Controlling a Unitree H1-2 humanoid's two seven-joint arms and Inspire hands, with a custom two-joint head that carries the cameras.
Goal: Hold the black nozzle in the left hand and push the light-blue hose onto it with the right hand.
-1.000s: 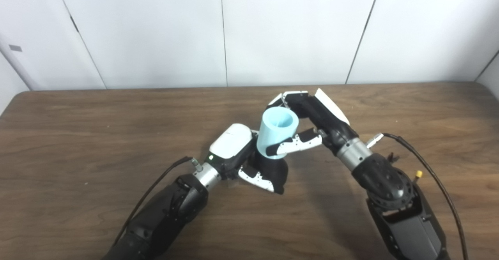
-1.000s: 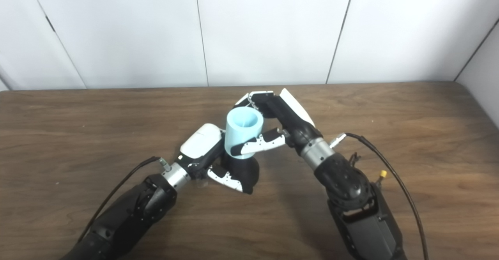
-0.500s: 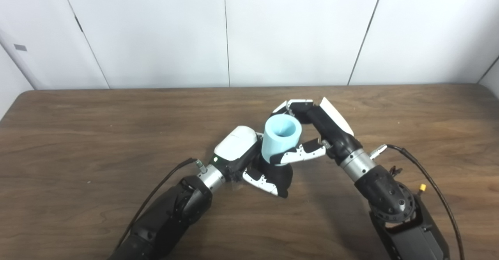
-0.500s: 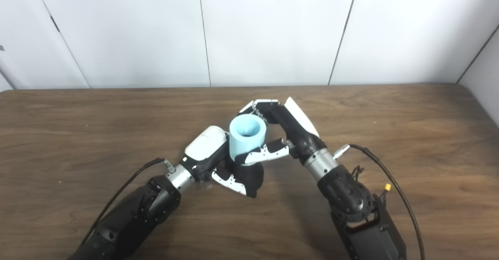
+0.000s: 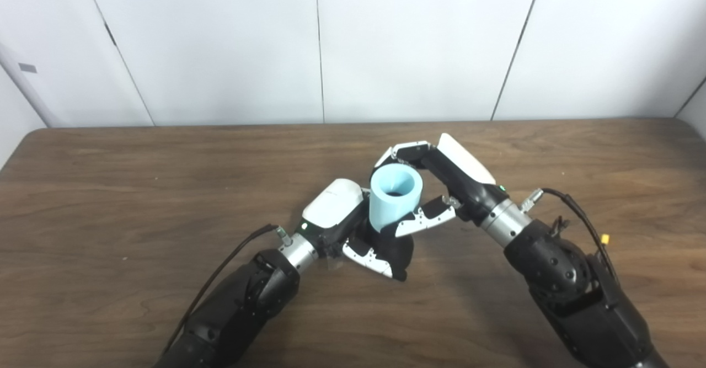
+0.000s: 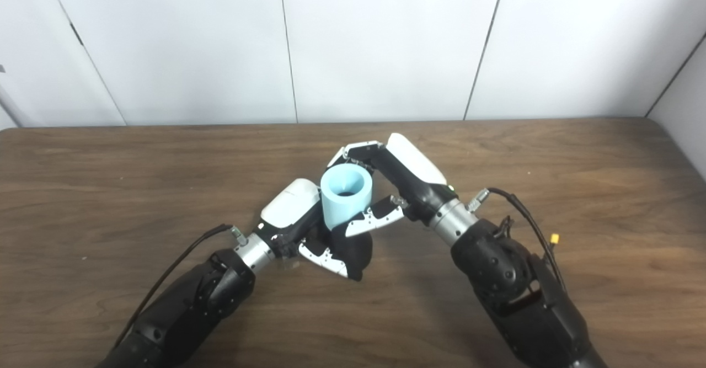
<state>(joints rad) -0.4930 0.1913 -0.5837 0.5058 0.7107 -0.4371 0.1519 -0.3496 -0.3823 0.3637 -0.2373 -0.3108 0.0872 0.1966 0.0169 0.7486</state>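
Since the earlier frames, the right hand (image 5: 436, 183) has carried the light-blue hose (image 5: 394, 196) lower, so the hose's bottom end now sits down over the top of the black nozzle (image 5: 392, 246); a dark spot now shows deep inside the bore, likely the nozzle tip. The right forearm has also swung lower toward 4 o'clock.

That right hand is closed around the hose, thumb across the near wall and fingers (image 5: 405, 150) curled over the far rim at 12 o'clock, a grip that leaves the open mouth clear and lets the arm press along the tube's axis. At 7 o'clock of the hose, the left hand (image 5: 345, 219) is wrapped around the nozzle and braces it low over the tabletop (image 5: 138, 191), so the push has something to work against. The hose stands nearly upright, tipped slightly toward 11 o'clock, which seems to match the nozzle's lean.

Both hands meet near the tabletop's middle, well away from every edge. Bare wood lies toward 9 and 3 o'clock, and the wall stands well back at 12 o'clock. I judge the push partly done; how deep the nozzle sits cannot be seen.
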